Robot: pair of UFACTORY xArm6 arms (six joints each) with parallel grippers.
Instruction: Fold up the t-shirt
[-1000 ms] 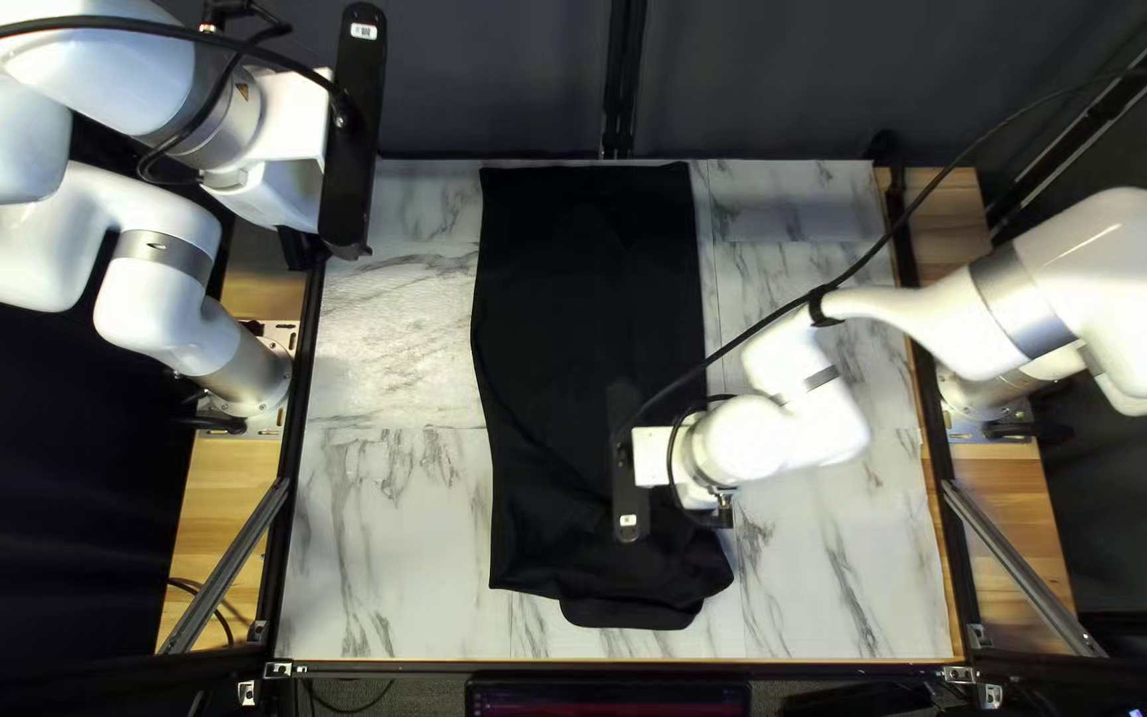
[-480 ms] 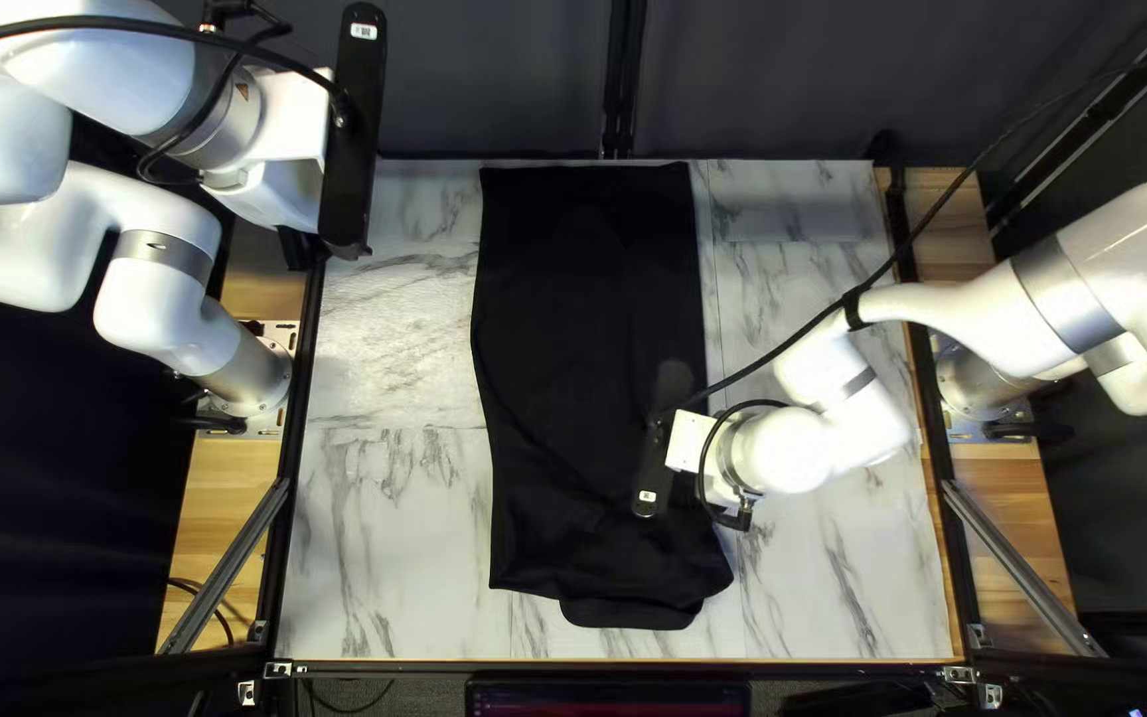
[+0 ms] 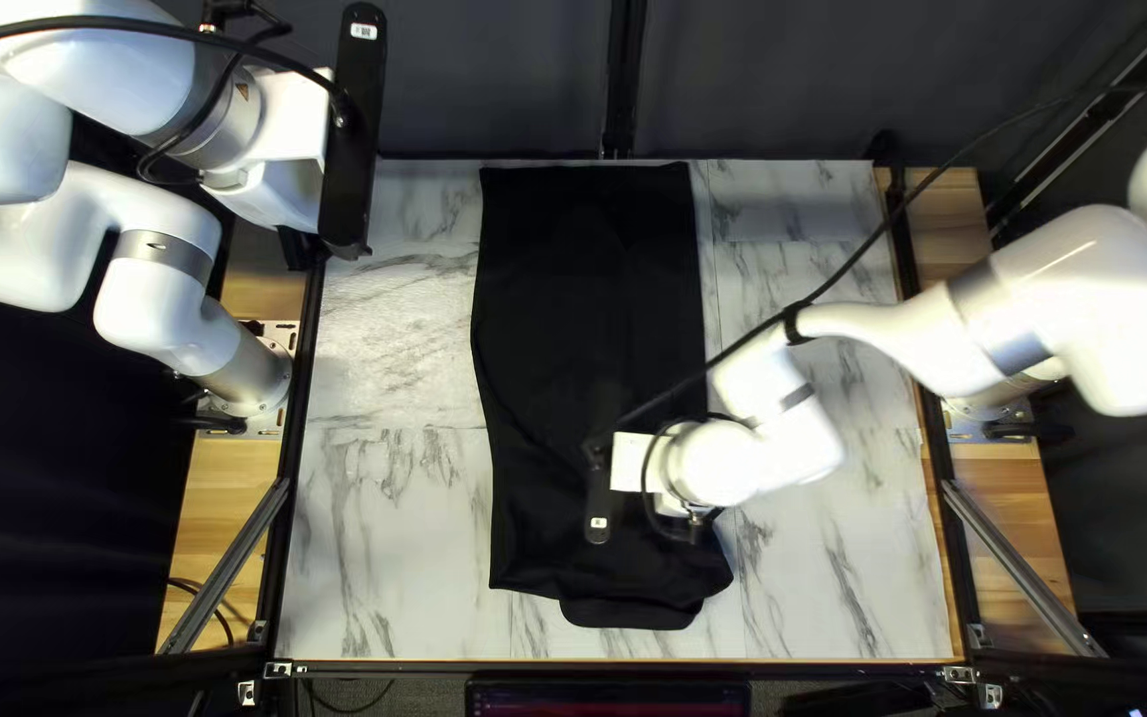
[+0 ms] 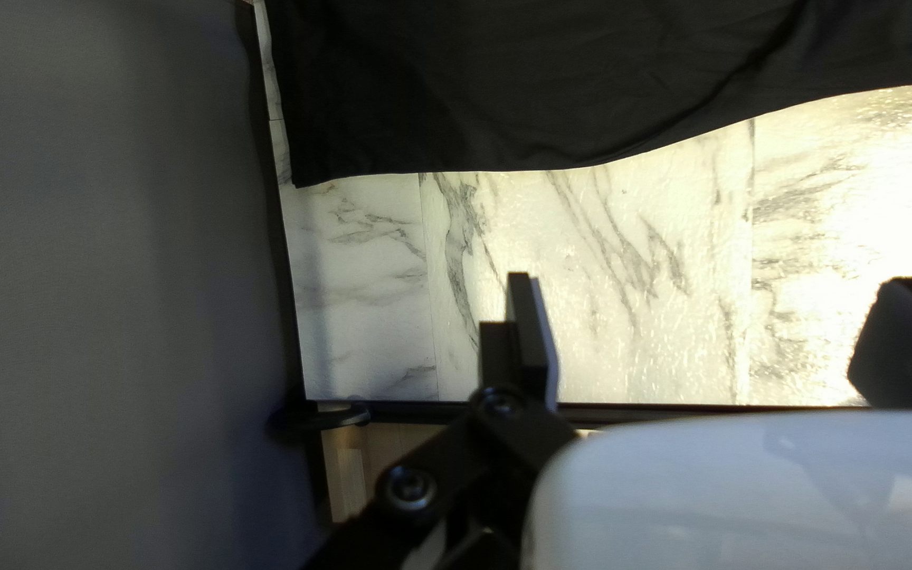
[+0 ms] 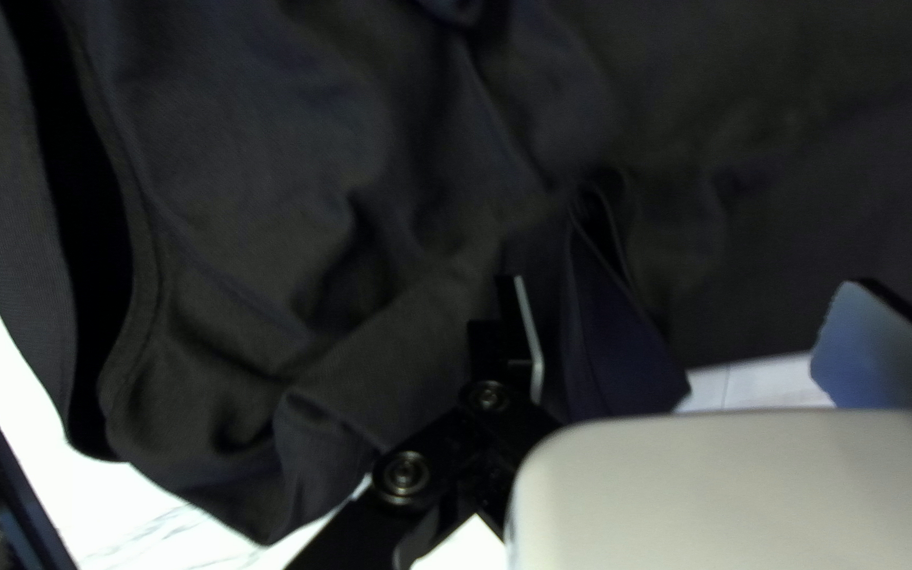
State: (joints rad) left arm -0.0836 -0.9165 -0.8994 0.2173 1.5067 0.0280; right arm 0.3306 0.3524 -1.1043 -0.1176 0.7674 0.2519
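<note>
the marbled tabletop (image 3: 388,531) carries the black t-shirt (image 3: 560,292), the right gripper (image 5: 685,306) spread above its rumpled end, the left gripper (image 4: 711,283) spread beside it; pinching several bunched layers could drag the whole shirt askew.

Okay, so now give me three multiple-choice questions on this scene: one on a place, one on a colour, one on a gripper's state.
1. Which corner of the table is the left gripper nearest?
A. Near right
B. Far left
C. Near left

2. What colour is the T-shirt?
A. Black
B. Red
C. Yellow

3. How is the right gripper?
A. Shut on the T-shirt
B. Shut on nothing
C. Open

1: B, as the left wrist view shows that corner close beside it.
2: A, as the cloth shows dark against pale marbling in the top left view.
3: C, as its fingers stand wide apart in the right wrist view.
</note>
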